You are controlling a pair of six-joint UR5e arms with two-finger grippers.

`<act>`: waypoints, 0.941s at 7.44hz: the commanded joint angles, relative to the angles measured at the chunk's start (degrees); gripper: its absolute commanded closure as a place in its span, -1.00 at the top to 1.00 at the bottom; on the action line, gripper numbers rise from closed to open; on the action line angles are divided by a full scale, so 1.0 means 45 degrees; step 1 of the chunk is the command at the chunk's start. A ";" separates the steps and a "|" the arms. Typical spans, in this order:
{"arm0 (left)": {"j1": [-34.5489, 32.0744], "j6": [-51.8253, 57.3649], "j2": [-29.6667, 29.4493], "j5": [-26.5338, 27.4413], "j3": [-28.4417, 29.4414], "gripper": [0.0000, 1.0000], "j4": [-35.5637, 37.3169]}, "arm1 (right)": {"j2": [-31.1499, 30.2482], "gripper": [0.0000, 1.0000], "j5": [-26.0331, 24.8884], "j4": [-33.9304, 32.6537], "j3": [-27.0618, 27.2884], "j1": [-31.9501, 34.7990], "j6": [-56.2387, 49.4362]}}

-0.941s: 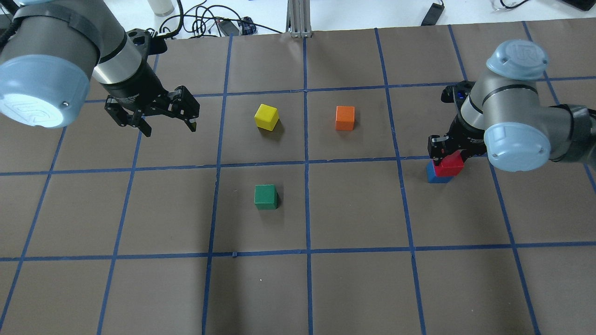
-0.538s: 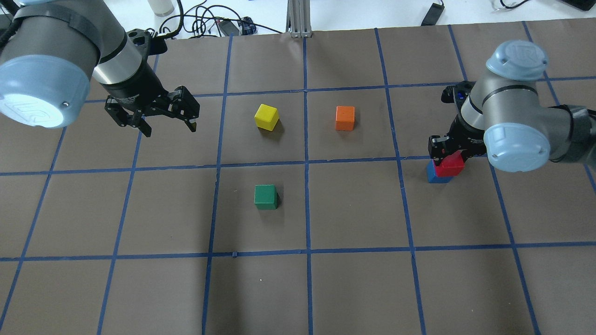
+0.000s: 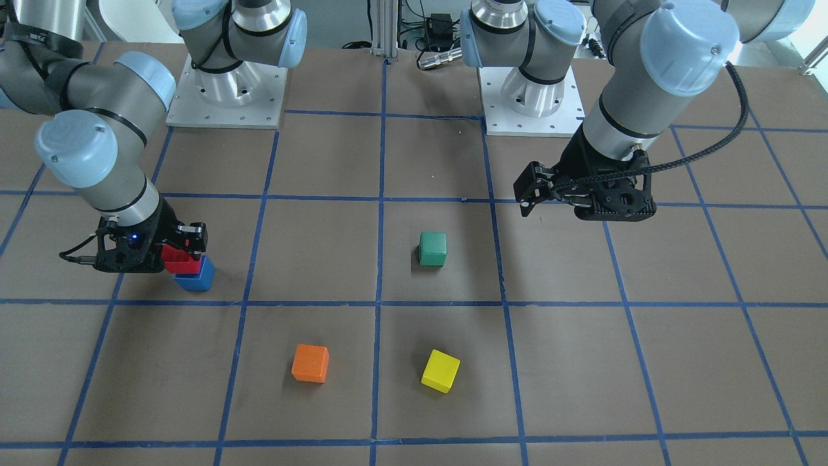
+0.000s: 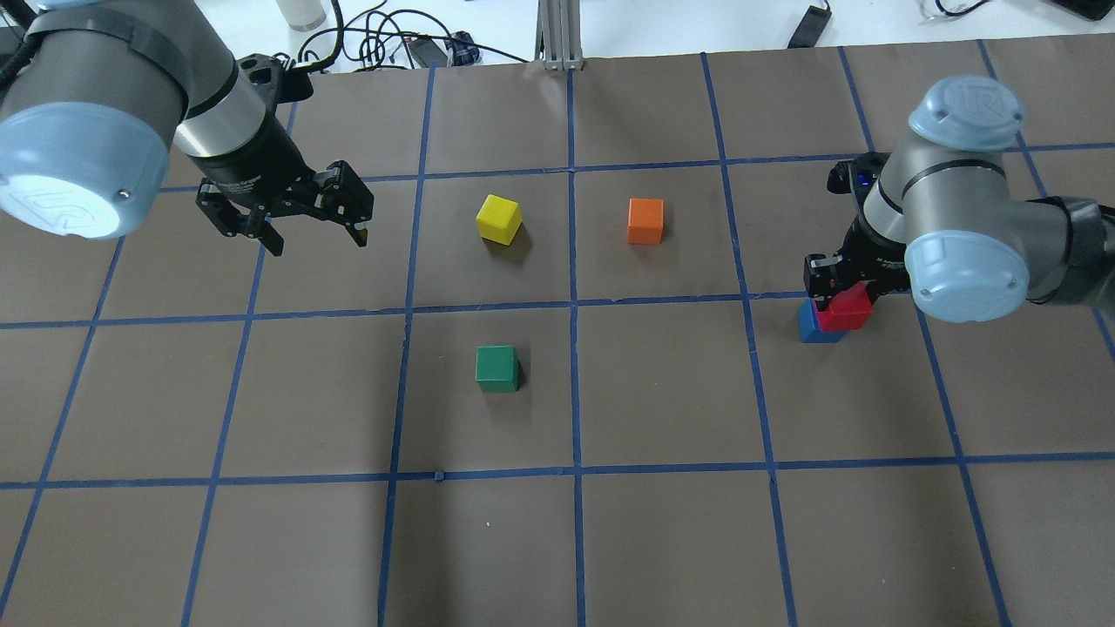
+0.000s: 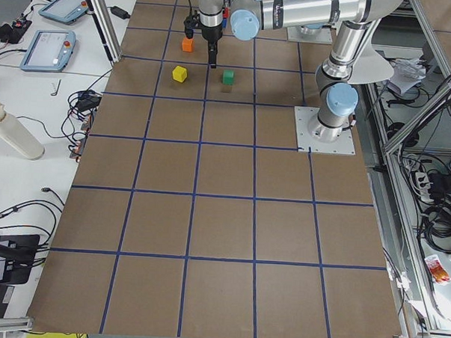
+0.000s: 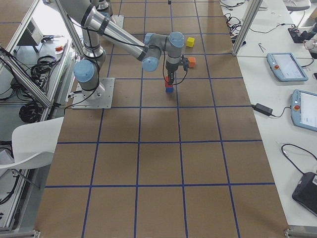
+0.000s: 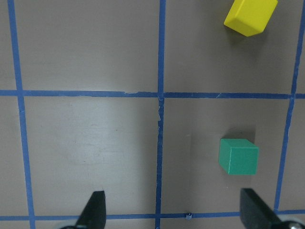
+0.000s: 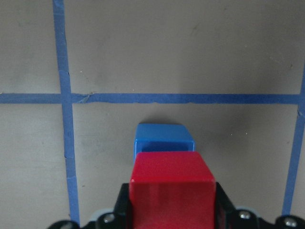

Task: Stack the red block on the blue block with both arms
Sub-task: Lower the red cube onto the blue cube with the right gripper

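The right hand (image 4: 838, 293) is clenched on the red block (image 8: 171, 190), with one finger on each side face, so the bottom face is free to land flat. In the overhead view this happens at about 3 o'clock on the counter (image 4: 662, 531). The blue block (image 8: 162, 137) lies on the counter directly under the red one. The two are not fully lined up: in the right wrist view the blue block shows past the red one toward 12 o'clock, and in the overhead view a strip of blue shows at 9 o'clock of the red. I cannot tell whether the red block already rests on the blue one or hangs just above it. I judge that the task is near its end: what is left is to settle the block, perhaps correct the offset a little, and then let go; a release with too much overhang could tip the red block off. The left hand (image 4: 320, 237) is at about 10 o'clock, above the counter, with its fingers (image 7: 95, 210) spread wide and nothing between them; it seems parked there, well apart from the stack. The green block (image 4: 497, 368), the yellow block (image 4: 499, 218) and the orange block (image 4: 645, 220) lie apart near the middle, well away from the stack.
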 commanded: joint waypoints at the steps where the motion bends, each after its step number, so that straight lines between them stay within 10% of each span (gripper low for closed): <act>1: 0.0000 0.0015 -0.0014 0.0001 0.0003 1.00 0.0001 | 0.0000 -0.93 0.0043 -0.0001 -0.0009 0.0000 0.0048; 4: 0.0000 -0.0004 -0.0034 0.0001 0.0003 1.00 0.0001 | 0.0078 -0.18 0.0102 -0.0001 -0.0009 0.0000 0.0126; 7: 0.0000 -0.0004 -0.0053 0.0001 0.0003 1.00 0.0001 | 0.0059 0.14 0.0122 -0.0001 -0.0067 0.0000 0.0107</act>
